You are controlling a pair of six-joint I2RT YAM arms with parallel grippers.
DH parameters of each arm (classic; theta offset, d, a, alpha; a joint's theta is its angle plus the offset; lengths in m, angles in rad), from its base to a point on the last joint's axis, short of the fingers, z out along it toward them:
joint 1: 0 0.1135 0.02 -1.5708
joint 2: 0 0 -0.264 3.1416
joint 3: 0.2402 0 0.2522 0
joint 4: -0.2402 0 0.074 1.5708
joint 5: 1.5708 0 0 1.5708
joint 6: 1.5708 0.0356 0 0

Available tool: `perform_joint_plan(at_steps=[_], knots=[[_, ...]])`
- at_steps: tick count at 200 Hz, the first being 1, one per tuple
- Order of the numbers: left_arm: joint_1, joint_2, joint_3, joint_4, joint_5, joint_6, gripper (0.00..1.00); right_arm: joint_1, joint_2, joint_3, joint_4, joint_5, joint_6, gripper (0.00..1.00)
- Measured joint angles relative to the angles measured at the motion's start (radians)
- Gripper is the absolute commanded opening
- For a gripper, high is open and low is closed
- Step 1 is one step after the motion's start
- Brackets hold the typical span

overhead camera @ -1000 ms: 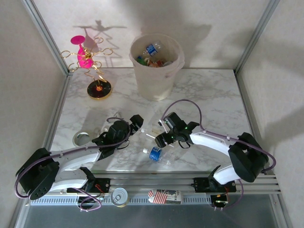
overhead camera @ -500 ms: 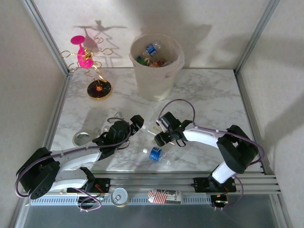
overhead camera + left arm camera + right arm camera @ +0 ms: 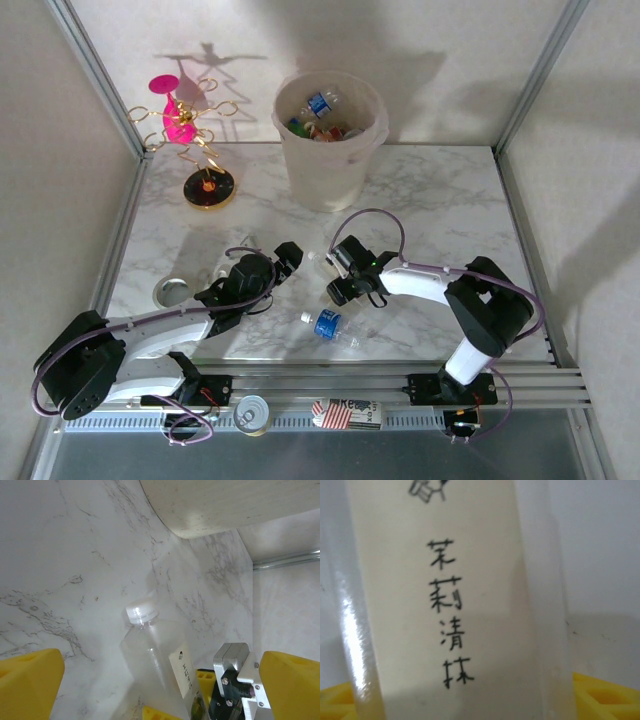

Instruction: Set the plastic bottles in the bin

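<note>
One clear cylindrical bottle (image 3: 156,661), veined marble (image 3: 60,555)

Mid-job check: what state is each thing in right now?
Left gripper: open, empty.
Right gripper: around the clear bottle; grip unconfirmed.
Clear bottle: lying down.
Blue-label bottle: lying down, free.
Bin: upright, bottles inside.
Tin can: upright, apart from both grippers.

Right arm (image 3: 440,285) swung in: elbow pulled left and toward the base, cable loop shifted left. Right gripper (image 3: 329,276) slid left onto the clear bottle (image 3: 156,652), and its jaws narrowed around the bottle's labelled body. Firm grip unclear.
</note>
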Motion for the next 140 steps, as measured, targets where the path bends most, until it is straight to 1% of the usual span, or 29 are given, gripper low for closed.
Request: perform_joint_plan(at_steps=[57, 95, 115, 140], knots=[[0.0, 0.0, 0.0, 0.0, 0.0, 0.0, 0.99, 0.0, 0.0, 0.0, 0.008, 0.0, -0.015, 0.53], [0.0, -0.002, 0.0, 0.0, -0.001, 0.001, 1.0, 0.0, -0.008, 0.001, 0.008, 0.0, -0.015, 0.48], [0.0, -0.01, 0.0, 0.0, -0.008, 0.006, 1.0, 0.0, -0.046, 0.001, 0.011, 0.0, -0.015, 0.46], [0.002, -0.024, -0.001, -0.001, -0.016, 0.015, 1.0, 0.0, -0.135, 0.001, 0.037, 0.001, -0.015, 0.44]])
